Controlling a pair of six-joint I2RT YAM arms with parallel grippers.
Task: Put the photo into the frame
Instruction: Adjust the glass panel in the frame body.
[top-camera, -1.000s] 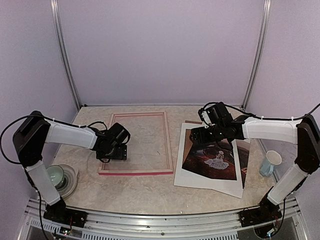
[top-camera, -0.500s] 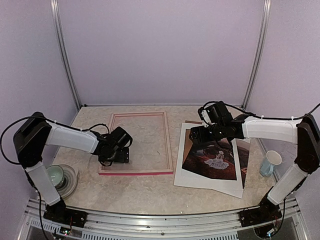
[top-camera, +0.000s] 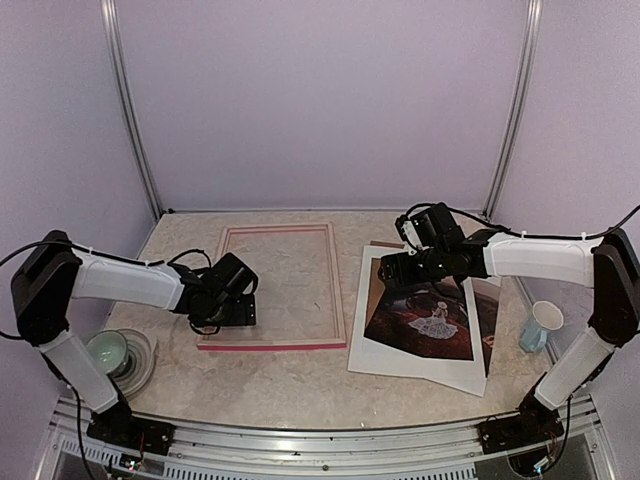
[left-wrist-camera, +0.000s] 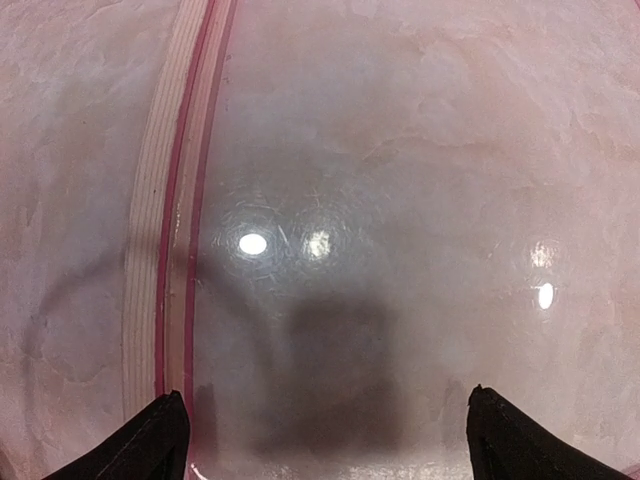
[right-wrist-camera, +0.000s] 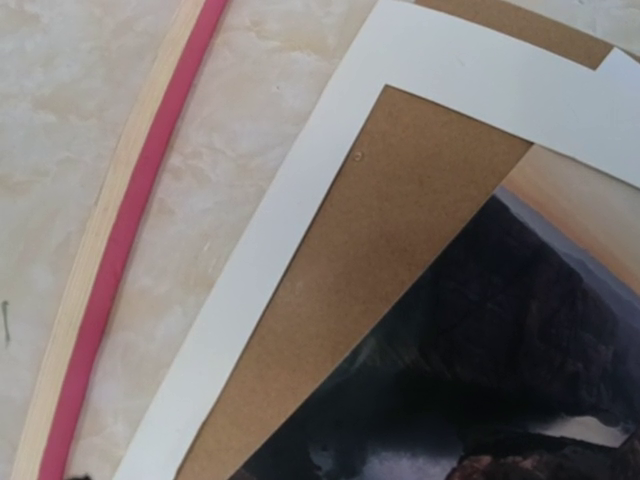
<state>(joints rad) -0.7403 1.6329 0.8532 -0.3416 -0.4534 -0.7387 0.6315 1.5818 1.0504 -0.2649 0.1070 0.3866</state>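
The frame (top-camera: 270, 342) lies flat at centre-left, pink-red moulding around a clear pane. My left gripper (top-camera: 236, 311) hangs low over its near-left part. In the left wrist view the left gripper (left-wrist-camera: 326, 440) is wide open and empty, with the pane below and the left moulding (left-wrist-camera: 165, 200) beside it. The dark photo (top-camera: 425, 320) lies askew under the white mat (top-camera: 400, 365) at the right. My right gripper (top-camera: 392, 272) hovers over its far-left corner. The right wrist view shows the photo (right-wrist-camera: 520, 350), brown backing board (right-wrist-camera: 400, 220), mat (right-wrist-camera: 260, 250) and frame edge (right-wrist-camera: 130, 240), but no fingers.
A pale blue cup (top-camera: 541, 326) stands at the right edge. A green bowl on a plate (top-camera: 110, 352) sits at the near left. Purple walls close in the back and sides.
My left arm has swung its elbow left and lower, and its gripper has slid slightly left and nearer over the frame. The right arm, photo and frame have not moved.
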